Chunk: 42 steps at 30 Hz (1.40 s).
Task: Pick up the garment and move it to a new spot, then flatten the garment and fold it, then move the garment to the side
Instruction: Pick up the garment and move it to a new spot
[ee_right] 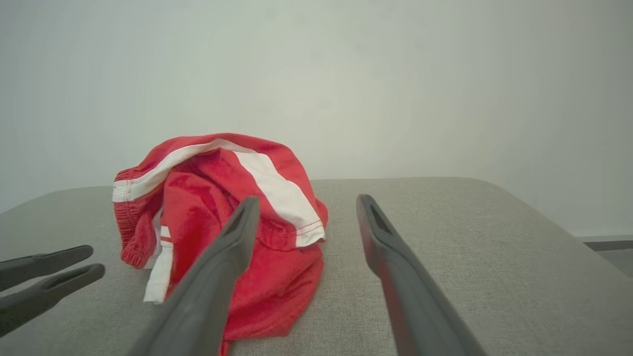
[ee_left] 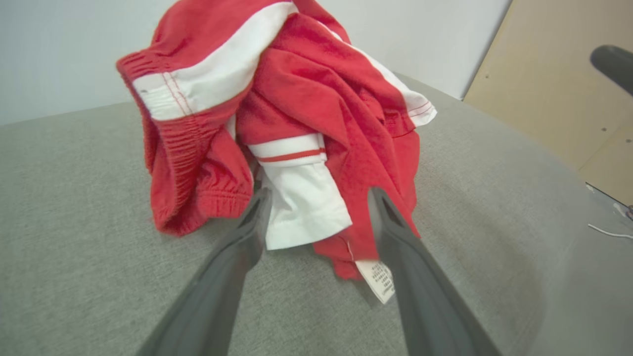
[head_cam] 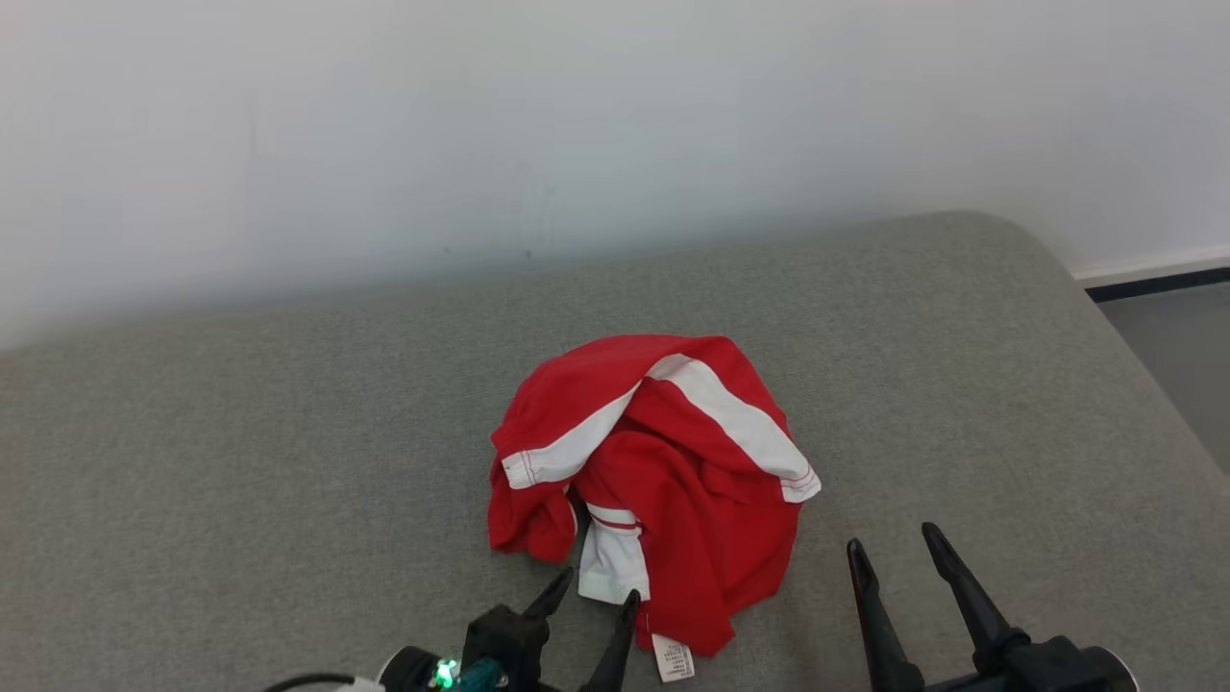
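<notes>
**Head view.** The garment, red with white stripes, lies crumpled in a heap near the middle of the grey fabric-covered counter, towards its near edge. A pale wall stands behind.
- The heap is roughly round and shows no true long axis. It runs slightly longer from far to near, ending in a care label that points at the robot.
- Two white stripes fall from the top of the heap, one to the left and one to the right.
- The left tool sits at the near edge of the heap with its fingers apart, either side of a white cuff.
- The right tool rests to the near right, also with fingers apart. It holds nothing and is clear of the cloth.

**Left wrist view.**
- The fingers bracket the white cuff and the red fold beside it. Their tips are at the cloth, but contact cannot be confirmed.
- The gathered waistband hangs to the left.
- A wooden panel shows to the far right.
- Judgement: this placement suits a pinch on the cuff layers for the first lift, and nothing is clamped yet.

**Right wrist view.**
- The heap stands left of centre, and the spread fingers aim past its right flank.
- The left tool shows at the left edge, low to the counter.
- Judgement: the right tool is held in reserve.

**Risk.** A pinch on the cuff alone may lift the heap unevenly.
</notes>
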### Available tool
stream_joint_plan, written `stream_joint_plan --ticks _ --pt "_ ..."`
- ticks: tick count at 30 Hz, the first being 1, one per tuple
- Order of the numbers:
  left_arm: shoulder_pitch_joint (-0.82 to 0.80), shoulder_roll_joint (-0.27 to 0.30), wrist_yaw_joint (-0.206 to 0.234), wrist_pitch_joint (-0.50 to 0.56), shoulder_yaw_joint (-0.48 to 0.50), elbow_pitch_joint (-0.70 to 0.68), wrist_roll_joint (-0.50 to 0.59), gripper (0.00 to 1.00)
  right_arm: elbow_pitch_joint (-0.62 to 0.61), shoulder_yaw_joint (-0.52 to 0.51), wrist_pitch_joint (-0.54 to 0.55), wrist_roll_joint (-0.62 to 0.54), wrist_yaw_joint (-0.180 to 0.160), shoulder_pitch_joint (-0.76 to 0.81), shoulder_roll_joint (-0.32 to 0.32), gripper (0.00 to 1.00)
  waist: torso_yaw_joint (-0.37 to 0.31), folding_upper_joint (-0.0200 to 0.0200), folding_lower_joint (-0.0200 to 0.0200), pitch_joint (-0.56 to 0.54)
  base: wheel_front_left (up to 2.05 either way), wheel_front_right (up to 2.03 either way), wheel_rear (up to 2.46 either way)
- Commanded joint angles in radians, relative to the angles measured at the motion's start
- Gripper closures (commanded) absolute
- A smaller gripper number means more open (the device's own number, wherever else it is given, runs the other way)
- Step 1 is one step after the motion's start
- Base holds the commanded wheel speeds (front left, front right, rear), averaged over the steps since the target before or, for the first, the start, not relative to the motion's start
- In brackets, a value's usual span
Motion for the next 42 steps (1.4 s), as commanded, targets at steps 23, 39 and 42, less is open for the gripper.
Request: stream_joint_plan --ticks 23,39,42 --pt "-0.318 -0.024 0.026 -0.050 -0.056 0.334 -0.026 1.00 -0.021 -0.006 -0.001 0.031 -0.002 -0.064 0.014 0.00 -0.172 0.0000 0.0001 0.132 0.00 0.00 0.00" --pt "-0.285 0.019 -0.030 -0.113 0.007 -0.200 -0.115 1.00 -0.009 -0.035 -0.001 0.073 -0.002 -0.023 0.016 0.00 -0.104 0.0000 0.0001 0.006 0.00 0.00 0.00" --pt "-0.330 0.053 -0.038 -0.047 0.026 -0.322 -0.141 1.00 -0.006 -0.037 -0.001 0.078 -0.002 -0.021 0.016 0.00 -0.093 0.0000 0.0001 -0.009 0.00 0.00 0.00"
